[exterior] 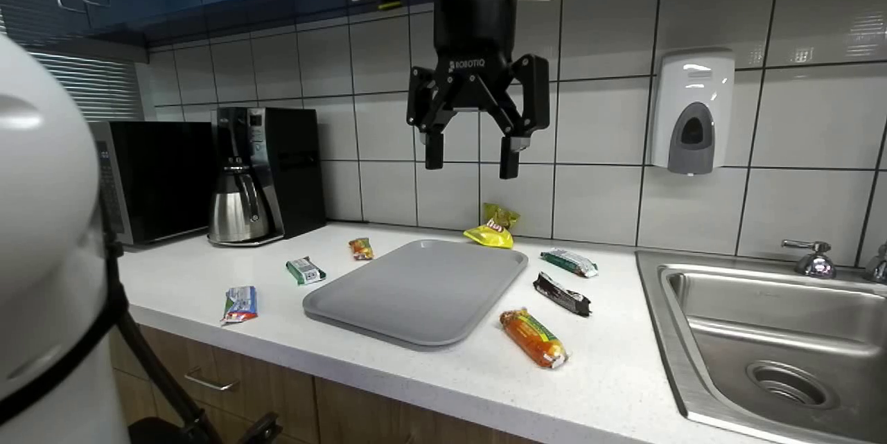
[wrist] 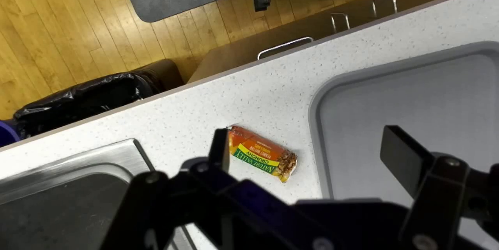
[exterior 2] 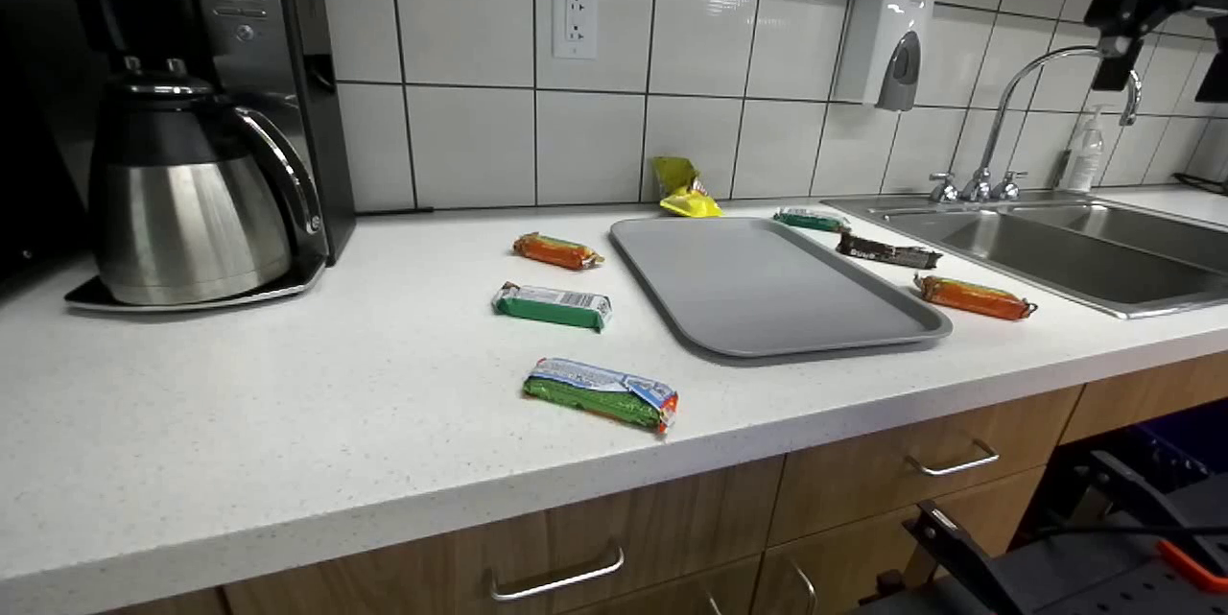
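Microwave (exterior: 166, 181): located at the left end of the tabletop (exterior: 617, 361), just beside the coffee maker (exterior: 299, 174).
Coffee maker: fitted with a steel pot (exterior: 235, 214), seated upright on the base, its handle turned to the right.
Blue bar (exterior: 240, 303): laid near the front edge, left of the tray (exterior: 416, 291) and apart from it.
Left green bar (exterior: 305, 270): laid behind the blue bar.
Rear orange bar (exterior: 361, 249): laid farther back, near the tray's left side.
Tray: grey, low-rimmed, rounded at the corners; supported flat on the tabletop, right of the rear orange bar.
Claw (exterior: 472, 161): held in the air well above the tabletop, pointed downward; the fingers (exterior: 509, 158) are spread wide apart, with free air between them.
Yellow bag (exterior: 490, 235): crumpled; placed behind the tray, close to the tiled wall (exterior: 603, 118).
Front orange bar (wrist: 261, 150): located near the front edge, between the tray and the sink (exterior: 684, 361), touching neither; labelled "Nature Valley Crunchy". In the wrist view, one end is overlapped by a finger, while the opposite finger is seen over the tray.
Brown bar (exterior: 562, 294): laid behind the front orange bar, right of the tray.
Right green bar (exterior: 569, 263): laid behind the brown bar, toward the wall.
Soap dispenser (exterior: 693, 111): mounted on the wall, above the tabletop, near the sink.
Sink: steel; let into the tabletop at the right, with a tap handle (exterior: 816, 260) fitted behind the basin.
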